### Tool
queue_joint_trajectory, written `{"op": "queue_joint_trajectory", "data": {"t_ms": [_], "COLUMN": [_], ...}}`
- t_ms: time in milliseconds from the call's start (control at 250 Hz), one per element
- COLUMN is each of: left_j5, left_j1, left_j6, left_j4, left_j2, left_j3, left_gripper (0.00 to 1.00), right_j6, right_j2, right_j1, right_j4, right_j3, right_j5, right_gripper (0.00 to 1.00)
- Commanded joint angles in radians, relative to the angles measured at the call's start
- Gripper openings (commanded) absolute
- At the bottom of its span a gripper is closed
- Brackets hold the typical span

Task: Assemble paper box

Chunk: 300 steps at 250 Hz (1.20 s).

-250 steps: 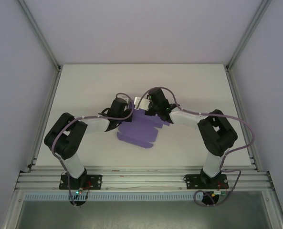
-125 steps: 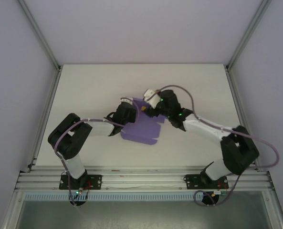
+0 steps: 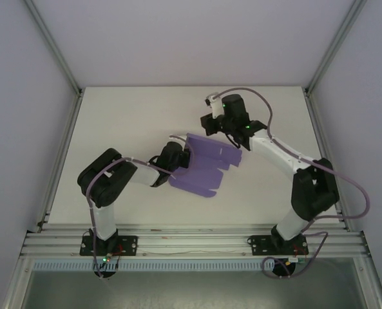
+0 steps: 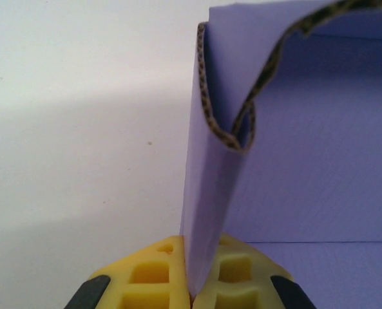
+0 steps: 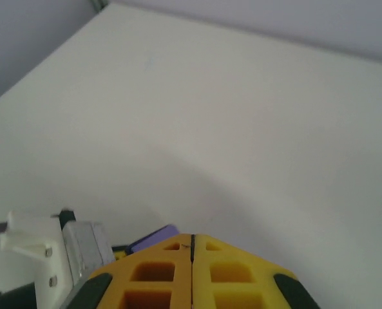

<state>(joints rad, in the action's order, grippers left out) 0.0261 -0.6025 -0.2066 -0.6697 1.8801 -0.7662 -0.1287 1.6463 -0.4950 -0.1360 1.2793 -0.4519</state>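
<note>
The left gripper's [image 3: 183,156] yellow ribbed fingers [image 4: 149,278] were pressed together on the purple corrugated-card paper box [image 3: 207,164], clamping the bottom of one upright side wall that stood on edge between them in the left wrist view. That wall's [image 4: 207,193] cut edge showed brown fluting and curled over at the top, and the flat purple panel of the box [image 4: 319,167] lay just to its right. From above, the box was partly folded, resting on the white surface [image 3: 126,122] with its flaps spread out on the side away from the left gripper.

The right gripper [image 3: 208,122] sat just beyond the box's far edge. Its yellow fingers [image 5: 158,270] were closed against each other with only a thin seam between them and nothing visible in that seam. A small corner of purple card [image 5: 155,235] showed just beside them, next to a white bracket [image 5: 33,241] and a grey metal block [image 5: 84,241]. Bare white surface [image 5: 274,129] stretched beyond the box to the pale enclosure walls [image 3: 23,96].
</note>
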Motion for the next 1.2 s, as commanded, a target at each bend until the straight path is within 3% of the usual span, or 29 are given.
{"op": "queue_joint_trajectory", "data": {"t_ms": [0,200,620,688,783,887,951,1007,1195], "left_j5": [-0.028,-0.022,-0.022,-0.011,0.018,0.062,0.055,0.054,0.036], "left_j1": [-0.005,-0.011,-0.020,-0.020,-0.020,-0.016,-0.015,-0.014,0.023], "left_j6": [0.031,0.072,0.111,0.102,0.078,0.047,0.035,0.035,0.013], "left_j4": [-0.068,-0.048,-0.076,-0.066,-0.048,-0.018,-0.007,-0.002,0.022], "left_j2": [0.022,0.054,0.080,0.077,0.056,0.034,-0.007,-0.030,-0.091], "left_j3": [-0.010,-0.017,-0.009,-0.009,-0.008,-0.009,-0.008,-0.004,-0.005], "left_gripper": [0.00,0.00,0.00,0.14,0.26,0.26,0.27,0.34,0.37], "right_j6": [0.025,0.017,-0.029,-0.032,-0.035,-0.018,-0.020,-0.023,-0.026], "right_j2": [0.070,0.182,0.332,0.348,0.350,0.341,0.343,0.345,0.335], "right_j1": [-0.005,-0.004,-0.005,-0.007,-0.011,-0.012,-0.012,-0.011,-0.012], "right_j4": [-0.097,-0.111,-0.232,-0.249,-0.263,-0.221,-0.228,-0.231,-0.246], "right_j3": [0.048,0.120,0.169,0.152,0.115,0.068,0.069,0.072,0.078], "right_j5": [-0.125,-0.270,-0.269,-0.270,-0.257,-0.242,-0.232,-0.228,-0.245], "right_gripper": [0.06,0.03,0.01,0.00,0.00,0.00,0.00,0.00,0.00]}}
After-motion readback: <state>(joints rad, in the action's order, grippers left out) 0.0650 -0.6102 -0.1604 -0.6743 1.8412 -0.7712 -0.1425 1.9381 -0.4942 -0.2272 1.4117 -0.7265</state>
